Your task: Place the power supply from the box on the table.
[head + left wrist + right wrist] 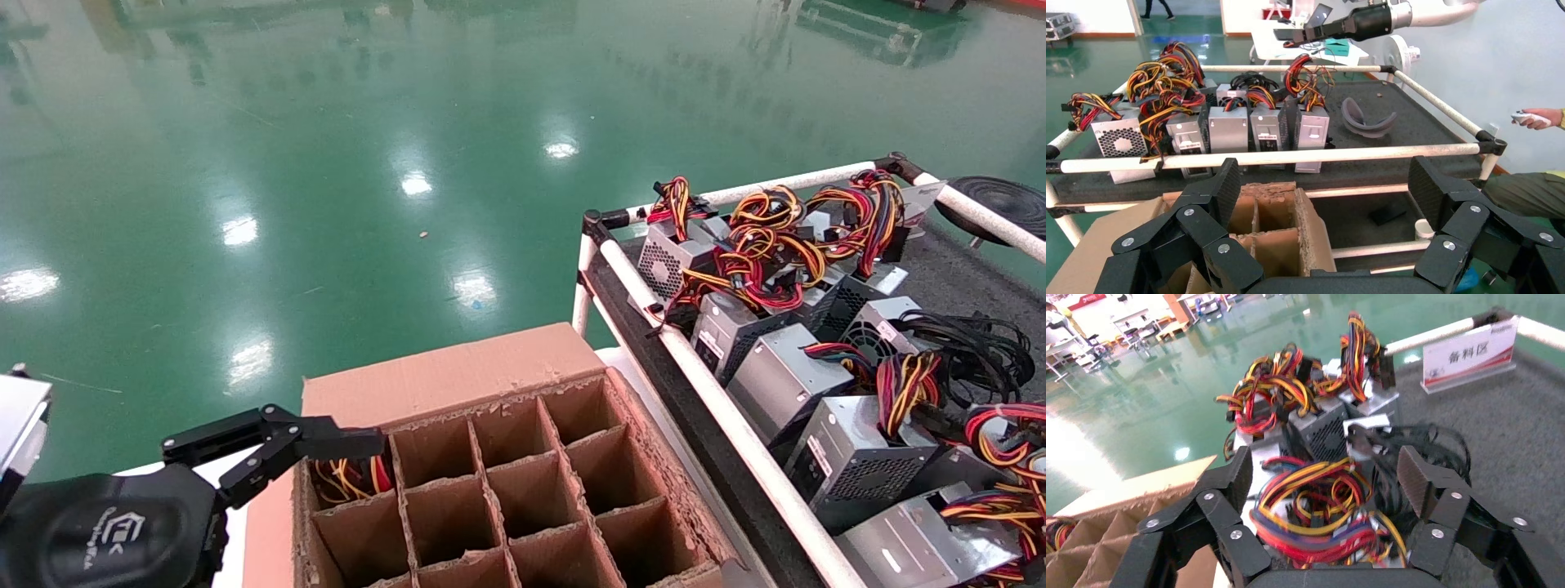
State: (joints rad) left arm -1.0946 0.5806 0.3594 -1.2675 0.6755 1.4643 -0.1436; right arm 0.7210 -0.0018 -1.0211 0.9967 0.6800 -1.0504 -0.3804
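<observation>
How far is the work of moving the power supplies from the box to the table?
Mostly done: many power supplies already lie on the table, and most cells of the box look empty. In hand: nothing yet; the open left end effector is at the box's left edge, and the open right end effector hovers over the table. Left: wires show one unit in a corner cell.

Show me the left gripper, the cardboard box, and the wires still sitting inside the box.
left gripper (315, 445): head view, between its fingertips.
cardboard box (458, 363): head view, far flap.
wires (351, 478): head view, red and yellow bundle in the far-left cell.
</observation>
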